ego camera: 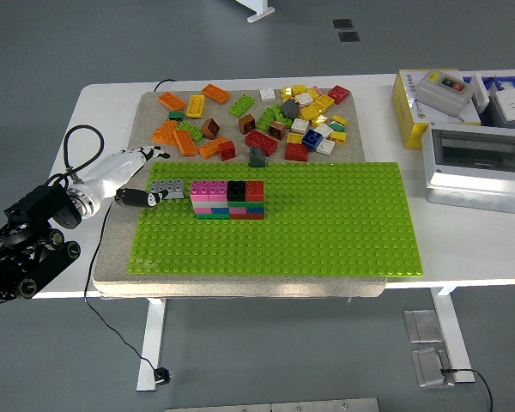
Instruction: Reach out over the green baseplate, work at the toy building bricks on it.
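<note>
A white table (86, 103) on a grey floor carries the green baseplate (326, 223), laid on a beige mat (116, 249). My left hand (133, 176) sits at the baseplate's left edge, fingers loosely spread, thumb touching a grey brick (167, 189). Just right of it stands the stacked brick wall (227, 199); loose bricks (266, 116) lie behind, electrical boxes (476, 154) to the right.

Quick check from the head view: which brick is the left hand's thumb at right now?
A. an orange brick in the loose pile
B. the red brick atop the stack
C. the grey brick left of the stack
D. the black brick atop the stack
C: the left hand has its thumb tip at the grey brick, which sits on the baseplate just left of the stack.
</note>
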Controlling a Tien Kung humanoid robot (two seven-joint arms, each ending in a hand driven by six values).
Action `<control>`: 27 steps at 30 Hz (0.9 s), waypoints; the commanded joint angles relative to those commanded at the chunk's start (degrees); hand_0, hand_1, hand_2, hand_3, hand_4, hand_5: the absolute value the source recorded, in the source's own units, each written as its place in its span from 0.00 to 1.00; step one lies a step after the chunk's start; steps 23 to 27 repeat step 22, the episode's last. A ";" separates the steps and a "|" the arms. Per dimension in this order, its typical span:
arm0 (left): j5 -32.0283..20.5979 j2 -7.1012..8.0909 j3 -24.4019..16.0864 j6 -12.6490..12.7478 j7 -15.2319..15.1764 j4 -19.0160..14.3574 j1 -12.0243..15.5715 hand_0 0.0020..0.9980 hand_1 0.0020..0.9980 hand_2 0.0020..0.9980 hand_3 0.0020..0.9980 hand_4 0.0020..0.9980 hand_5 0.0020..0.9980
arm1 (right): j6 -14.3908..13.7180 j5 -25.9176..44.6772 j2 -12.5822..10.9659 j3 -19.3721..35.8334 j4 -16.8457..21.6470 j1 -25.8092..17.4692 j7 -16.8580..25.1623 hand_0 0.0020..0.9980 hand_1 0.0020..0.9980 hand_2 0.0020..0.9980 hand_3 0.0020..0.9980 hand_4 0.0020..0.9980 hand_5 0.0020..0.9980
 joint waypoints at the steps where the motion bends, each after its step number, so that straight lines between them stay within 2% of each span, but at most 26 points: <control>1: -0.25 -0.18 0.17 0.02 -0.01 0.32 -0.09 0.97 0.96 1.00 0.90 0.68 0.26 | 0.00 0.11 -0.01 -0.11 0.00 0.02 0.02 0.73 0.79 0.79 0.68 0.37 0.77; 11: -3.21 -1.66 2.34 -0.47 0.03 3.27 -1.00 0.97 0.97 1.00 0.90 0.68 0.26 | 0.03 0.39 -0.14 -0.64 0.00 0.24 0.05 0.73 0.79 0.79 0.68 0.37 0.77; 21: -6.99 -2.43 5.18 -1.05 0.09 6.16 -1.68 0.97 0.97 1.00 0.90 0.68 0.26 | 0.07 0.54 -0.12 -1.16 0.00 0.33 -0.02 0.73 0.79 0.79 0.68 0.37 0.78; 27: -7.21 -2.49 5.44 -1.08 0.11 6.30 -1.74 0.97 0.97 1.00 0.90 0.68 0.26 | 0.07 0.51 -0.12 -1.16 0.00 0.34 -0.02 0.73 0.79 0.79 0.68 0.37 0.78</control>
